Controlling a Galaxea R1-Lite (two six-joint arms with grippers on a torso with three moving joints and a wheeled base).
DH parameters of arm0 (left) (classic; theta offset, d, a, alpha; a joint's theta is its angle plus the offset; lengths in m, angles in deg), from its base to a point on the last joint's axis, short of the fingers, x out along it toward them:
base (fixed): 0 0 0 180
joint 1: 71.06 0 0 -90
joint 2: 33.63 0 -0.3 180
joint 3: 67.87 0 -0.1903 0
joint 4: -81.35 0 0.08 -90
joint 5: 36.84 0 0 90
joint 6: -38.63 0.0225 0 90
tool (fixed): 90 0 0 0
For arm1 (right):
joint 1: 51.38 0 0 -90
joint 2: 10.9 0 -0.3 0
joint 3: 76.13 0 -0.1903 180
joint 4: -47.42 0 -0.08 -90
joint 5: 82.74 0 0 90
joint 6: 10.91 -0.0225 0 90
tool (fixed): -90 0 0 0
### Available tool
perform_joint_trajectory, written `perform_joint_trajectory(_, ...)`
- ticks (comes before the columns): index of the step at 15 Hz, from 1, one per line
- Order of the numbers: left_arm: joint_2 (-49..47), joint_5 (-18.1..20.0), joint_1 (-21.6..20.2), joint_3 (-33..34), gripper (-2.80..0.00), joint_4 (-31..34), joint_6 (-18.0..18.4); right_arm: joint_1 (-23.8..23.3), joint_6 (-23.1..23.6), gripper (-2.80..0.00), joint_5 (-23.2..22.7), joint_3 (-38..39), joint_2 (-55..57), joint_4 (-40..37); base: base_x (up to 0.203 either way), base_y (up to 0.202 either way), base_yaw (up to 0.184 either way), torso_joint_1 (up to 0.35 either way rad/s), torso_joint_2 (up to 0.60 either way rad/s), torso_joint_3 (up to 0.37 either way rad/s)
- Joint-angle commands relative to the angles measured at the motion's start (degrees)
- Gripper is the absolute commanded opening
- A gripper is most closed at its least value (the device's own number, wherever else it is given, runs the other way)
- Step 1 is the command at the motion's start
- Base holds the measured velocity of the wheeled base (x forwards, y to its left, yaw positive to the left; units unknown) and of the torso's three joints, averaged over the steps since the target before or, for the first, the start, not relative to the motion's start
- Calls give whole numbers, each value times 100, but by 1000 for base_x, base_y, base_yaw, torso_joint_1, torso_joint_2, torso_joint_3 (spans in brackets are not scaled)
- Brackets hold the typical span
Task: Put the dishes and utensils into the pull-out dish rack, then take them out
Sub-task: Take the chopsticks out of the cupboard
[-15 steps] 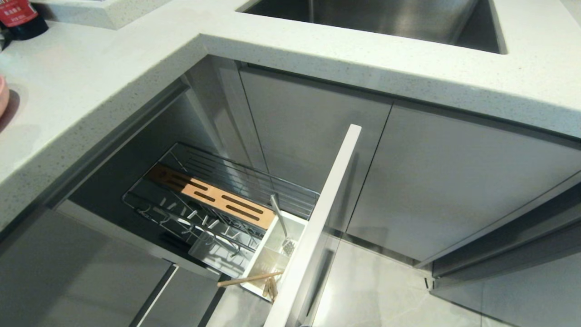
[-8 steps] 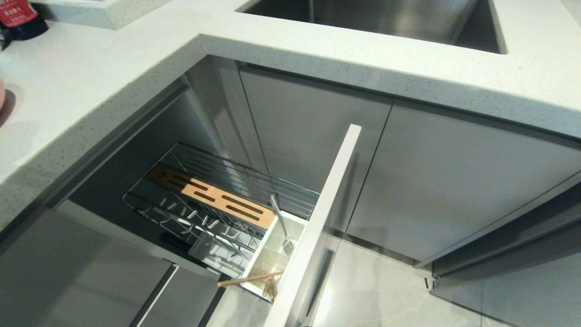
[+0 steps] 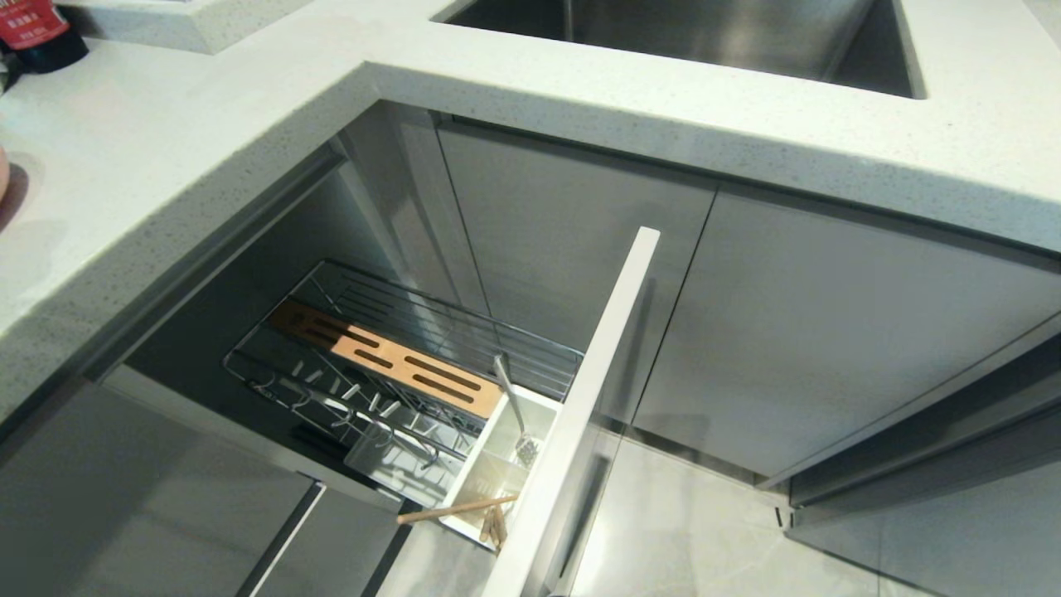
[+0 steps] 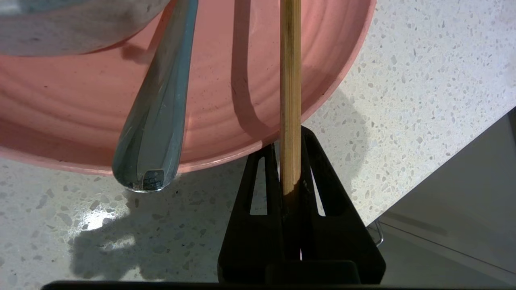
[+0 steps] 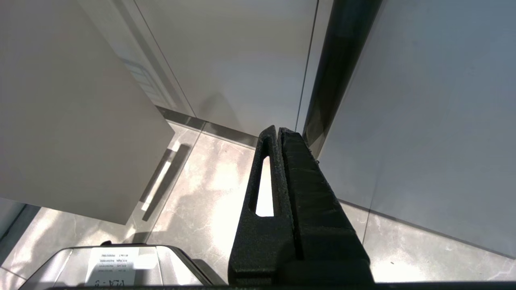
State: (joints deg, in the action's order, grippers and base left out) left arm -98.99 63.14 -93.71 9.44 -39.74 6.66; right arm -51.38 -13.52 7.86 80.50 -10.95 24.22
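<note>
Left wrist view: the left claw [image 4: 291, 189] is clenched on a wooden chopstick [image 4: 290, 92] lying across the pink plate [image 4: 225, 100], about to be let go; the right claw [image 5: 278, 139] hangs clenched, empty.

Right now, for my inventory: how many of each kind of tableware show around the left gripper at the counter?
Pink plate: 1
White bowl: 1
Metal spoon: 1
Wooden chopstick, held in the fingers of the left gripper: 1
Total: 4
</note>
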Motion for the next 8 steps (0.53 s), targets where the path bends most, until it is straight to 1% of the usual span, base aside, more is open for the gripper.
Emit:
perform_joint_trajectory(1,-4,5,-11,31,-280,22,-19,0,-3,-280,2,0,5,2,0,0,0,0,0,0)
perform_joint_trajectory(8,14,5,-11,5,-280,-30,-28,0,-3,-280,-1,0,5,2,0,0,0,0,0,0)
